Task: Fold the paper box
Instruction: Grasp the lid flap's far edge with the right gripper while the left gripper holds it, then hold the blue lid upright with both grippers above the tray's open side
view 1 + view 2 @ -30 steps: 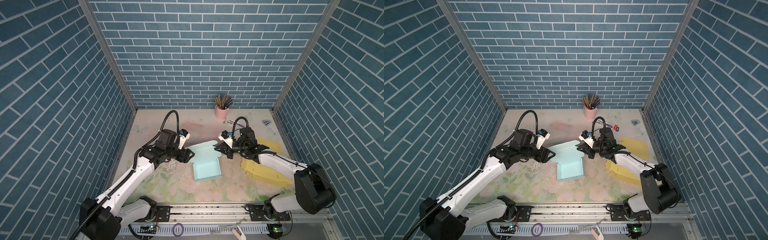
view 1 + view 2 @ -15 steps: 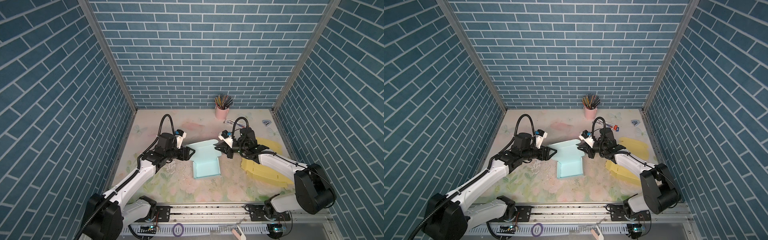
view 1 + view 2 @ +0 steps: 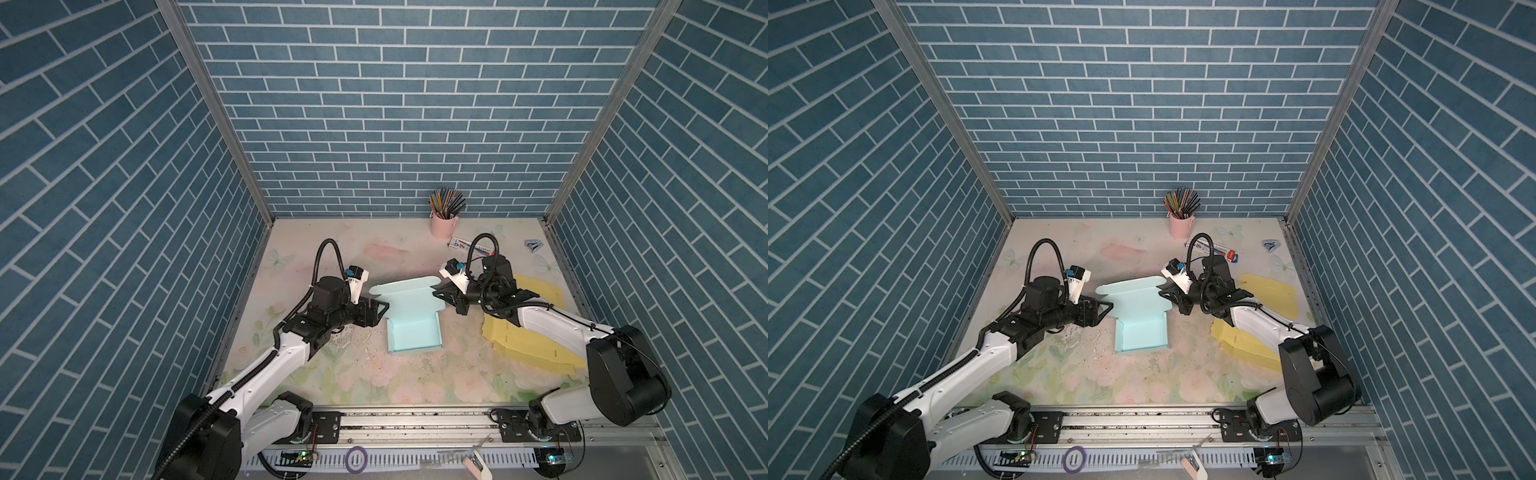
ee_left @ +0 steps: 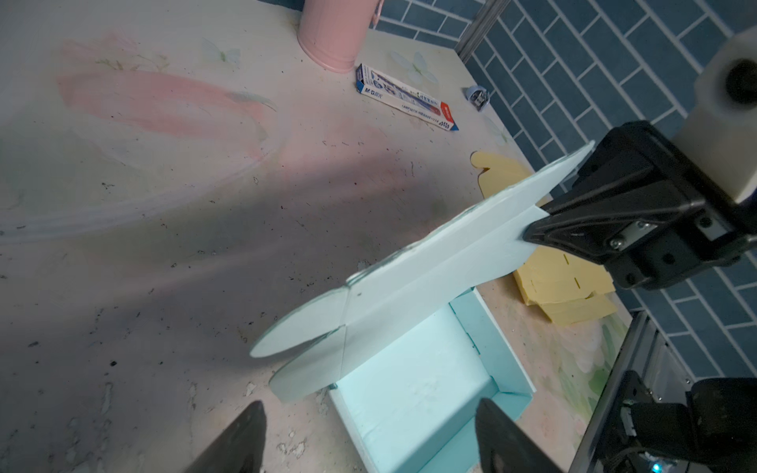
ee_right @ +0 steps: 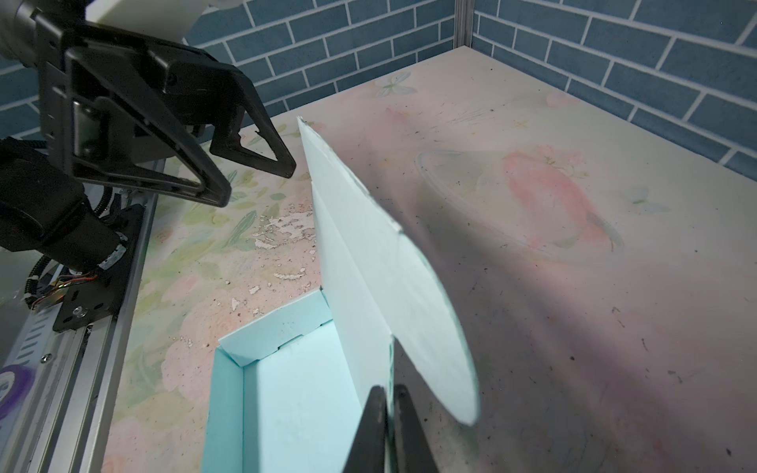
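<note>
Pinching the lid [image 3: 409, 296] of the paper box [image 3: 415, 334] by one end, the right claw [image 3: 439, 295] may twist it; the wide-open left claw [image 3: 381, 309] holds nothing.

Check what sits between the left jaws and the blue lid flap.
Nothing: in the right wrist view only a narrow strip of bare table shows between the left jaws and the lid flap.

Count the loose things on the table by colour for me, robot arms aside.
Light blue: 1, paper box
Yellow: 1, pile of flat cardboard
Pink: 1, pencil cup
White and blue: 2, pen carton, small object by the right wall
Total: 5
</note>
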Motion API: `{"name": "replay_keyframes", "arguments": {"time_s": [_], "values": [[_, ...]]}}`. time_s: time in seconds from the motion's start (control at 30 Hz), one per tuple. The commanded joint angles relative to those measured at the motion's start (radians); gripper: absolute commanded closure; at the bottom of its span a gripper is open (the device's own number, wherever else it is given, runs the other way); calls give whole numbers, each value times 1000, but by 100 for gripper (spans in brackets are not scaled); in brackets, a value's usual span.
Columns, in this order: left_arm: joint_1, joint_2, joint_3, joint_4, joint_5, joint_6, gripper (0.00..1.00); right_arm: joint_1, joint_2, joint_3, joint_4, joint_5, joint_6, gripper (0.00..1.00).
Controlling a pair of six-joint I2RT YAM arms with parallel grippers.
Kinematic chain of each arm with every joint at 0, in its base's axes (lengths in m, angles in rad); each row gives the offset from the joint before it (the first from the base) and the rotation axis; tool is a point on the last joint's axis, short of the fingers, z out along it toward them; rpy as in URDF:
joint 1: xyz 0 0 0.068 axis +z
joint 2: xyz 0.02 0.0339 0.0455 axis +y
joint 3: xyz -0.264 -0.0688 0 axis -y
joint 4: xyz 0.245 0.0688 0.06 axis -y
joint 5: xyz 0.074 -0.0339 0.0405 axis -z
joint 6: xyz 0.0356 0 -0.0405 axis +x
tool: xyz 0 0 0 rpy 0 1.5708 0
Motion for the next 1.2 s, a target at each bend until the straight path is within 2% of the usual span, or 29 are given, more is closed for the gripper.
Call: {"name": "replay_keyframes", "arguments": {"time_s": [0.0,0.13,0.3,0.5,0.67,1.03,1.17], "values": [[9,23,-48,190,-14,-22,3,-23,20,2,-4,-25,-27,92],[11,95,-13,197,7,2,1,-31,28,4,0,-37,-18,92],[13,168,19,208,14,18,6,-33,37,6,-2,-24,-18,92],[11,243,62,200,67,17,27,-33,36,9,-12,-14,-19,91],[10,236,56,158,45,26,52,-32,37,11,-14,-1,-20,91],[2,209,53,101,-3,38,82,-32,36,15,-30,28,-17,91],[-7,207,65,84,-14,50,88,-33,31,23,-52,58,-18,91]]}}
